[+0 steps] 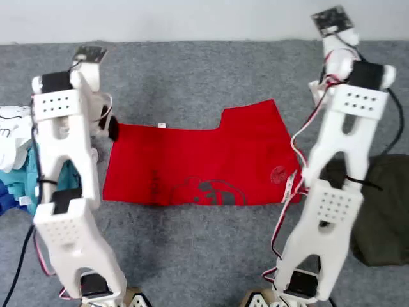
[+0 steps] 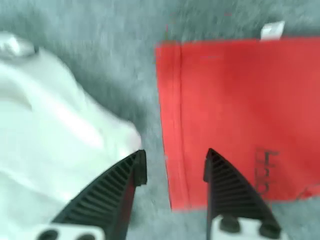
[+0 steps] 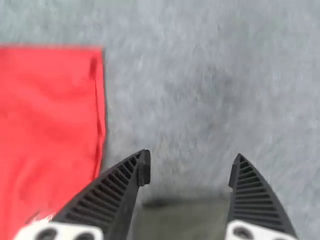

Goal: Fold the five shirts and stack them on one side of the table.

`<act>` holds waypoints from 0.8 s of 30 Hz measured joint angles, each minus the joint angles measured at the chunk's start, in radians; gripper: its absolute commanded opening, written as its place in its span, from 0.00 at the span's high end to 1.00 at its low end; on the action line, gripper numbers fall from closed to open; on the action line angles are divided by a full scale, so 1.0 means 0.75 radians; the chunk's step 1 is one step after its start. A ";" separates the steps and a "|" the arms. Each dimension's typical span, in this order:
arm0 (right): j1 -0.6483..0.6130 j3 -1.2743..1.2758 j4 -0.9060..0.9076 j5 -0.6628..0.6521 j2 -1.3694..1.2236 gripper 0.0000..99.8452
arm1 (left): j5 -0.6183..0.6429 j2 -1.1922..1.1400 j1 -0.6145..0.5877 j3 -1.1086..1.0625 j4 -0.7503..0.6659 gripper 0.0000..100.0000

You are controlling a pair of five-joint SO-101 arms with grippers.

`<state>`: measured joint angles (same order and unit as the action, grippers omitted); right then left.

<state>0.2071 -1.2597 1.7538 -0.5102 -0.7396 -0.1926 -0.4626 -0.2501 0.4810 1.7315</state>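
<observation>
On the grey table (image 1: 192,70) a red shirt (image 1: 204,160) lies flat at the middle, a dark green shirt (image 1: 383,211) at the right edge, a white shirt (image 1: 13,137) at the left edge. The left end effector (image 2: 175,160) and right end effector (image 3: 192,162) hang spread and empty at the red shirt's sides

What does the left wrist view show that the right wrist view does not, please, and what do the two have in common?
Left wrist view, not the right: a crumpled white fabric garment lying apart from the flat red fabric shirt, a small white label at that shirt's edge, and dark print on it.
Right wrist view, not the left: a dark olive fabric garment in front of the right gripper.
Shared: the red fabric shirt, the grey table cover, and open fingers on the left gripper and the right gripper.
</observation>
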 measured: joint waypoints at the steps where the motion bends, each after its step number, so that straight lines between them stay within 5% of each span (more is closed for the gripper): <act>1: 0.004 0.119 0.000 0.000 0.074 0.73 | 0.004 0.047 -0.012 -0.088 0.000 0.81; 11: -0.068 1.381 -0.023 0.000 0.736 0.74 | 0.012 0.317 -0.031 -0.904 -0.043 0.81; 24: -0.110 2.074 -0.532 0.098 0.761 0.74 | 0.014 0.203 -0.033 -0.976 -0.303 0.81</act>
<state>0.1243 0.2961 1.3548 -0.4365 -0.1688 -0.1818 -0.3107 -0.2746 -0.2509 1.5044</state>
